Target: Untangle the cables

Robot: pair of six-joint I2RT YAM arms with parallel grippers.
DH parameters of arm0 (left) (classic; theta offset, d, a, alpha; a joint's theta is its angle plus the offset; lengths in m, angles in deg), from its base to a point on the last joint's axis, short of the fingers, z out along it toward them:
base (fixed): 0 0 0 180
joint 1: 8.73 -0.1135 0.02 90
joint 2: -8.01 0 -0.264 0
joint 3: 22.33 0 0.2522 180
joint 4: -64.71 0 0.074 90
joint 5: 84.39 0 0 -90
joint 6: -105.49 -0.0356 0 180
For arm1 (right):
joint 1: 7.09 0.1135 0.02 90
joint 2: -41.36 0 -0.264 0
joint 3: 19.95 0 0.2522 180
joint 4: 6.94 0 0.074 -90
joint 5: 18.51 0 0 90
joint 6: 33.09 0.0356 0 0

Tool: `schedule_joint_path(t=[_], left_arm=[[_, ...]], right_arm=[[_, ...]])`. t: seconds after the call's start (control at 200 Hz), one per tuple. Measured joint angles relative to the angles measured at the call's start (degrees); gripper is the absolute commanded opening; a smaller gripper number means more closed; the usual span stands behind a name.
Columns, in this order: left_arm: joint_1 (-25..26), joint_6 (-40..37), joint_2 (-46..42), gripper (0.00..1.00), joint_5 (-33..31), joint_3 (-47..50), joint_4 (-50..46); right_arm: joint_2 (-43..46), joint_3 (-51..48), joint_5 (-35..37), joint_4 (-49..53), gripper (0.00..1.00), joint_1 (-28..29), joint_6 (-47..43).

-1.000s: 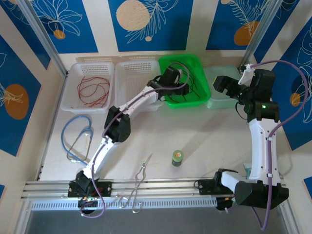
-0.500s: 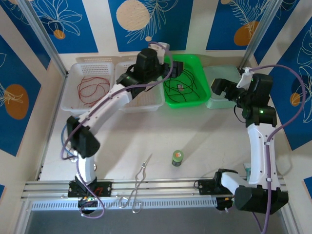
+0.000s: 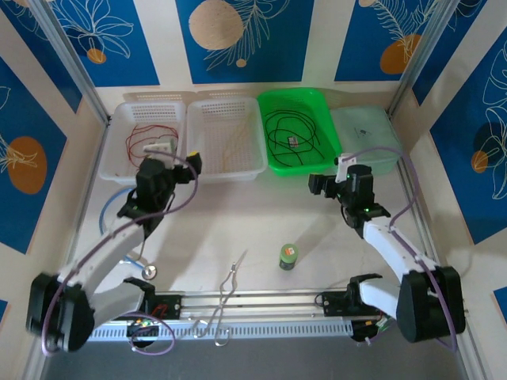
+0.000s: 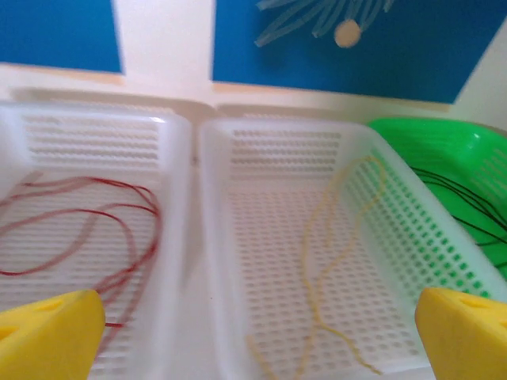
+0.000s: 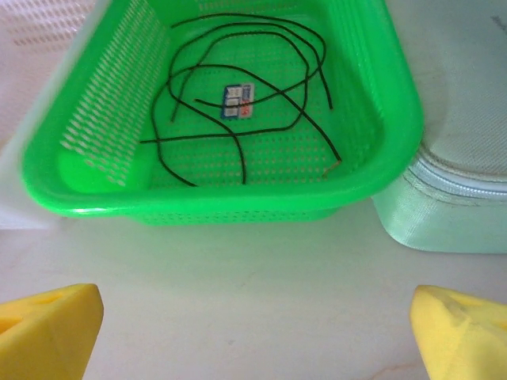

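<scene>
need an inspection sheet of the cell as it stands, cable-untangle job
Surface: white table, containers along its far edge.
Job's things: red cables in left white basket; tan cable in middle white basket; black cables in green basket.
Clutter: stethoscope, green bottle, tongs, pale green case.
Grippers: left gripper open, empty; right gripper open, empty.
Cables: purple harness along each arm.
Surroundings: blue patterned panels.
</scene>
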Motion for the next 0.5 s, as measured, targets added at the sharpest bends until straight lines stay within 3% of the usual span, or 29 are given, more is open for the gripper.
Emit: schedule_joint_path(t=[0.25,0.495], left_arm=[[-8.1,-8.5,-17.0,1.0,-6.4,14.0,1.4],[-9.2,-10.4,-18.8,1.0,-8.1,30.4,9.4]], right_arm=[[-10.8,-8.1,5.5,-21.6,0.99,-2.1,-2.5],[-20.2,-15.8,5.3,-41.0,0.99,-4.8,-1.9]])
